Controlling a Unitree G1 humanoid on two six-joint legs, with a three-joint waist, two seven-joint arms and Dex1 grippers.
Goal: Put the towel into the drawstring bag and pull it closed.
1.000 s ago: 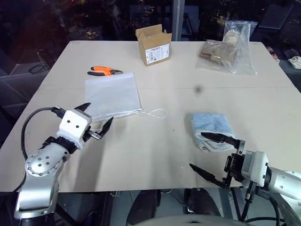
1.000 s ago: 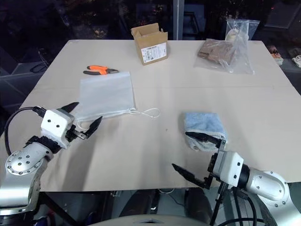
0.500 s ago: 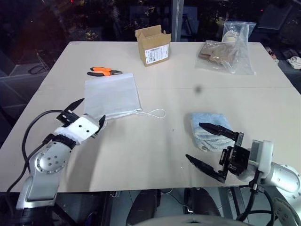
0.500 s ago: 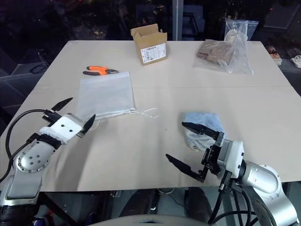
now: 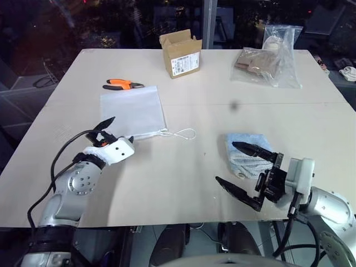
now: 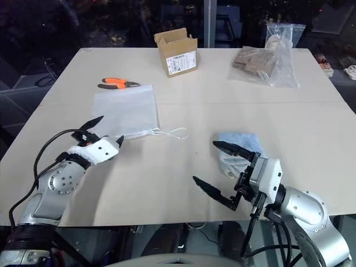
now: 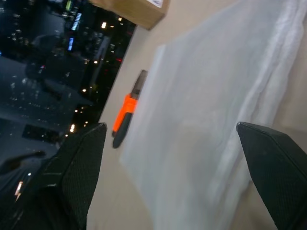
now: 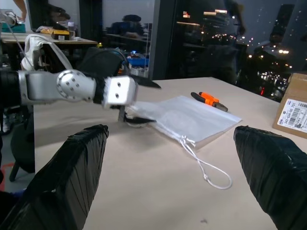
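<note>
The white drawstring bag (image 5: 133,114) lies flat on the table's left half, its cord loop (image 5: 183,133) trailing to the right of its mouth. My left gripper (image 5: 118,129) hangs open at the bag's near left corner, its fingers level and straddling the bag's edge (image 7: 206,110); I cannot tell whether they touch it. The light blue towel (image 5: 247,151) lies folded toward the right front. My right gripper (image 5: 225,162) stands open and empty at the towel's near left side, with one finger across the towel's middle. In the right wrist view the bag (image 8: 187,117) and my left gripper (image 8: 154,103) lie ahead.
Orange-handled pliers (image 5: 123,84) lie just behind the bag. A small open cardboard box (image 5: 182,54) stands at the back middle, and a clear plastic bag with brown contents (image 5: 270,60) at the back right. The table's front edge (image 5: 167,222) runs close to my right gripper.
My left gripper has rolled over, sunk and moved forward to the bag's near corner. My right gripper has edged slightly up and left beside the towel. Both stay open.
</note>
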